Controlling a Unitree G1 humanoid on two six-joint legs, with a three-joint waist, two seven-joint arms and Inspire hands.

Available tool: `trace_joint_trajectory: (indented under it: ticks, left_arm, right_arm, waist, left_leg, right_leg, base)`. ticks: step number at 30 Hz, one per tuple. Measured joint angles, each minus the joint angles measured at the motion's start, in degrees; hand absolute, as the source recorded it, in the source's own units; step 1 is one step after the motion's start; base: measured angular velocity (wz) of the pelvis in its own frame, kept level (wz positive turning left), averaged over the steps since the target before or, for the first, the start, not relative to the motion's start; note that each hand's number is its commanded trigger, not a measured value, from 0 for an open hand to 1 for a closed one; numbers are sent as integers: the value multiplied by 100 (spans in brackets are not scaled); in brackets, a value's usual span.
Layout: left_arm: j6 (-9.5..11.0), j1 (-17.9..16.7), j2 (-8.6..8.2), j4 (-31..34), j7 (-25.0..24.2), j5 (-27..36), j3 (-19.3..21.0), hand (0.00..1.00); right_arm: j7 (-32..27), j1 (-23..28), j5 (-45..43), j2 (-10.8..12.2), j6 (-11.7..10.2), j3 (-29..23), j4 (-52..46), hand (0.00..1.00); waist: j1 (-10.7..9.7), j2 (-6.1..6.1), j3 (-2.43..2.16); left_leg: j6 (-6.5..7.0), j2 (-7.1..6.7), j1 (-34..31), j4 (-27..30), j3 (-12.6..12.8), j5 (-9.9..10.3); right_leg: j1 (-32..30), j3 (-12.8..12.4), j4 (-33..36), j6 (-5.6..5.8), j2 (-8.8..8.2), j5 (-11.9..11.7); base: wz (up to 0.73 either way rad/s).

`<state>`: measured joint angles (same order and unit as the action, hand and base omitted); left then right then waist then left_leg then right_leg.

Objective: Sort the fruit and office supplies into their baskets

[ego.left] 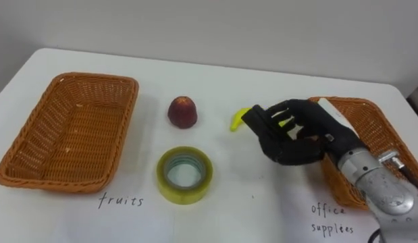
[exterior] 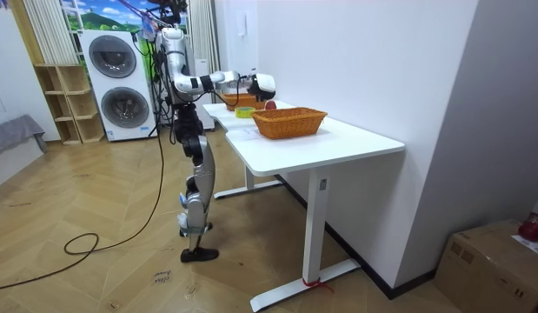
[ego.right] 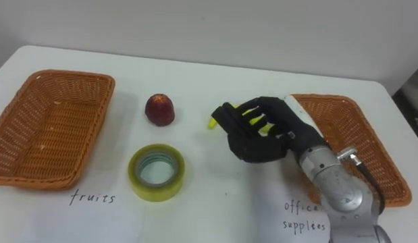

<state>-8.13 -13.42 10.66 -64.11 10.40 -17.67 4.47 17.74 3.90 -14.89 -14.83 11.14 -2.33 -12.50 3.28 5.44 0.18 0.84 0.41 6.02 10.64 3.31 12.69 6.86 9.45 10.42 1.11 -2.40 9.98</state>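
My right hand (ego.left: 293, 138) reaches in from the right, over the table's middle, with its fingers in front of a yellow object (ego.left: 238, 119). One curved yellow end sticks out to the left of the fingers, and more yellow shows between them. It looks like a banana. A dark red fruit (ego.left: 183, 111) stands on the table to its left. Nearer me lies a roll of yellow-green tape (ego.left: 186, 174). The wicker fruit basket (ego.left: 67, 79) on the left is empty. The office supplies basket (ego.left: 379, 121) is on the right, partly behind my arm.
Handwritten labels mark the table: "fruits" (ego.left: 121, 200) under the left basket, "office supplies" (ego.left: 333, 217) under the right one. In the room view I stand at the far end of the white table (exterior: 338, 139), with washing machines (exterior: 116, 56) behind.
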Motion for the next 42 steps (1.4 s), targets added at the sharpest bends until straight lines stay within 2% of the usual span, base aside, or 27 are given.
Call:
trace_joint_trajectory:
  ticks: [9,12,17,19,23,28,42]
  left_arm:
    - [13,-81,-27,1,-103,1,135,0]
    - [16,-144,-79,-1,-100,0,227,0]
    - [-5,-202,-147,1,-99,-3,402,0]
    - [-6,-205,-153,2,-99,-4,492,0]
    - [-19,-230,-146,2,-100,-3,675,0]
    - [-23,-254,-145,1,-113,-3,778,0]
    - [-5,-305,-137,1,-246,-1,776,0]
  right_arm:
    - [-577,0,112,-9,-120,-401,-9,100]
    - [-707,0,292,-10,-121,-489,-8,100]
    - [-954,0,570,-19,-121,-720,-8,100]
    - [-1012,0,556,-20,-121,-820,-7,100]
    - [-1263,0,549,-44,-121,-991,-6,100]
    - [-1467,0,527,-133,-123,-1119,149,100]
    - [-1880,4,565,-133,-130,-1310,295,100]
  waist:
    - [-10,-17,3]
    - [-75,-16,1]
    - [-164,2,-20]
    - [-165,10,-44]
    - [-191,19,-54]
    - [-232,45,-41]
    - [-456,39,-29]
  left_leg:
    - [0,8,39,-43,81,2]
    - [1,6,47,-51,91,2]
    - [0,11,42,-50,99,1]
    - [1,10,33,-49,109,1]
    - [1,9,39,-17,117,1]
    - [1,9,56,-33,115,1]
    - [0,14,43,-35,121,3]
  right_leg:
    - [2,-88,10,0,9,0]
    - [-2,-71,18,0,6,0]
    - [-14,-63,19,0,10,0]
    - [-22,-61,20,0,8,0]
    - [-13,2,19,0,-1,0]
    - [9,10,18,0,-1,0]
    - [0,9,19,0,1,0]
  base:
    - [-4]
    - [-2]
    - [0]
    - [0]
    - [0]
    - [0]
    - [0]
